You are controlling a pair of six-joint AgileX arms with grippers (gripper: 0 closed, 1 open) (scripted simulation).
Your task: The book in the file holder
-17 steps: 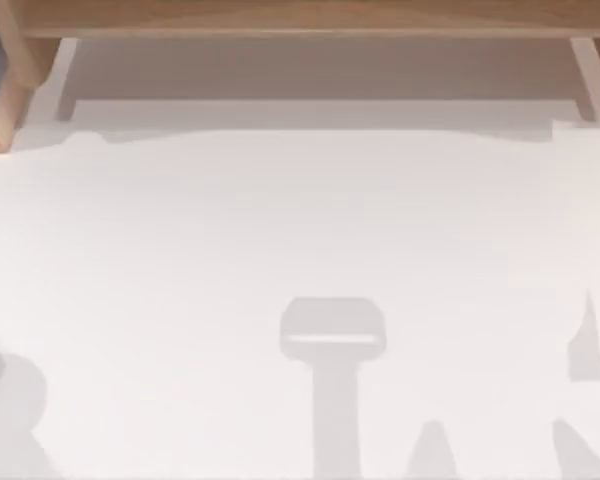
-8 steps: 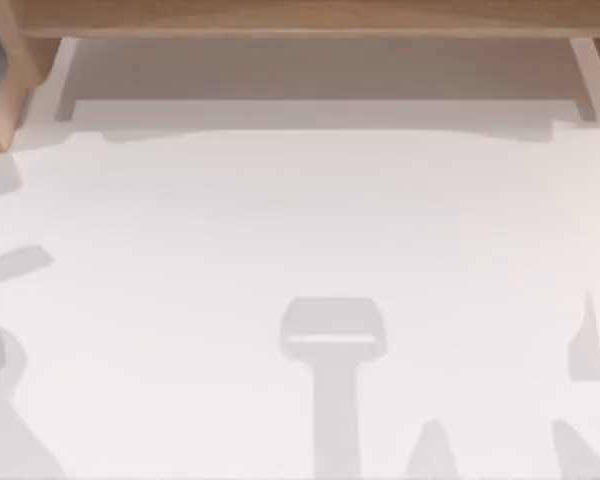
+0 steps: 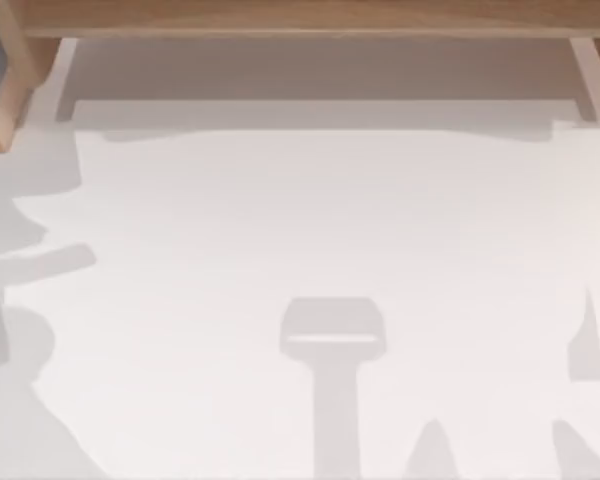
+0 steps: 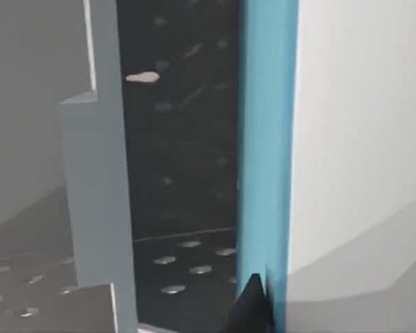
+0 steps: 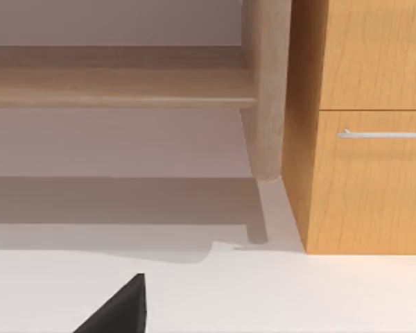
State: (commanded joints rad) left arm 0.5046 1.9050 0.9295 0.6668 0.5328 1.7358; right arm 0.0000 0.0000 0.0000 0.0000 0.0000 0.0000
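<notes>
Shadows are lying across the white bench [image 3: 310, 220], heaviest along its left edge. Wooden shelf [image 3: 300, 18] is running along the far edge. Left gripper [image 4: 253, 309] is touching the blue book [image 4: 263, 139] beside the grey file holder [image 4: 97, 194]; its grip I cannot tell.

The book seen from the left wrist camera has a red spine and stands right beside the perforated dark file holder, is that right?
Not quite: the left wrist view shows the book with a blue spine, not red. It does stand right beside the perforated dark file holder.
</notes>
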